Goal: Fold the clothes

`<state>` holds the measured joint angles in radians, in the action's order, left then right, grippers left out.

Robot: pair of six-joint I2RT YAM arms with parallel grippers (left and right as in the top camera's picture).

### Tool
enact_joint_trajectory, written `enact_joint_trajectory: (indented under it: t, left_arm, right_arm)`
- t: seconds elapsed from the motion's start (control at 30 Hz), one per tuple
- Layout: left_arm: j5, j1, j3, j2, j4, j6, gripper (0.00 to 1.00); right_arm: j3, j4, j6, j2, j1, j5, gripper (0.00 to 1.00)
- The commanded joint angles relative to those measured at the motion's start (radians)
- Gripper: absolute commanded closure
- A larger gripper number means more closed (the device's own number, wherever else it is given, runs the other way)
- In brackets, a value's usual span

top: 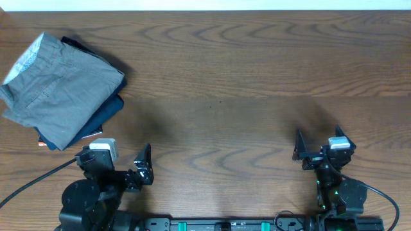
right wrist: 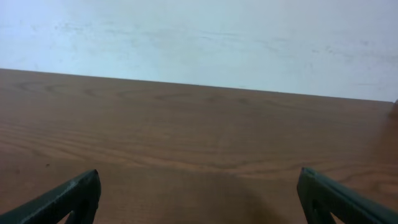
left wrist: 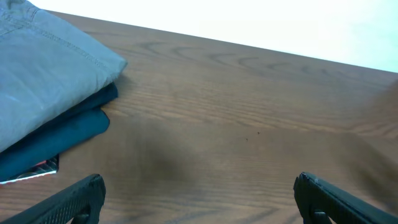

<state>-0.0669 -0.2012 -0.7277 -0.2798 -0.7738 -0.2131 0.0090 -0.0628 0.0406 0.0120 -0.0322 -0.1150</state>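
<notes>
— Overhead view first: where are the grey shorts [top: 61, 86] being seen?
— At the far left of the table [top: 225, 77], folded into a bundle and being carried on a stack of dark navy garments [top: 110, 110]; finished pieces are probably being gathered there so that the middle is being left free.
— How is the left gripper [left wrist: 198, 196] being held?
— Near the front edge, just right of that pile, touching nothing; its fingers are being held wide apart with nothing between them.
— And the right gripper [right wrist: 199, 190]?
— It is being held near the front at the right, well apart from the cloth, likewise spread wide and empty. Folding is being judged as done, and both arms are seemingly being parked well above the table so that the pile is not being disturbed.
</notes>
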Motion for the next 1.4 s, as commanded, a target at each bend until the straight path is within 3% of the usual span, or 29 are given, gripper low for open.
enact_joint_trajectory:
  t: [0.0, 0.77, 0.93, 1.13, 1.37]
  left_arm:
    - [0.015, -0.001, 0.001, 0.002, 0.004, -0.009, 0.02]
    - [0.018, 0.002, 0.001, 0.002, 0.003, -0.004, 0.02]
    - [0.07, 0.096, 0.015, 0.003, -0.053, 0.026, 0.02]
    - [0.072, 0.206, 0.187, 0.095, -0.018, 0.026, 0.02]
    - [0.06, 0.219, 0.494, 0.278, 0.217, 0.026, 0.02]
  right_arm:
    - [-0.003, -0.001, 0.024, -0.006, 0.0, 0.01, 0.01]
    - [-0.003, -0.001, 0.024, -0.006, 0.0, 0.01, 0.01]
    - [-0.003, -0.001, 0.024, -0.006, 0.0, 0.01, 0.01]
    - [-0.003, -0.001, 0.024, -0.006, 0.0, 0.01, 0.01]
    - [-0.003, -0.001, 0.024, -0.006, 0.0, 0.01, 0.01]
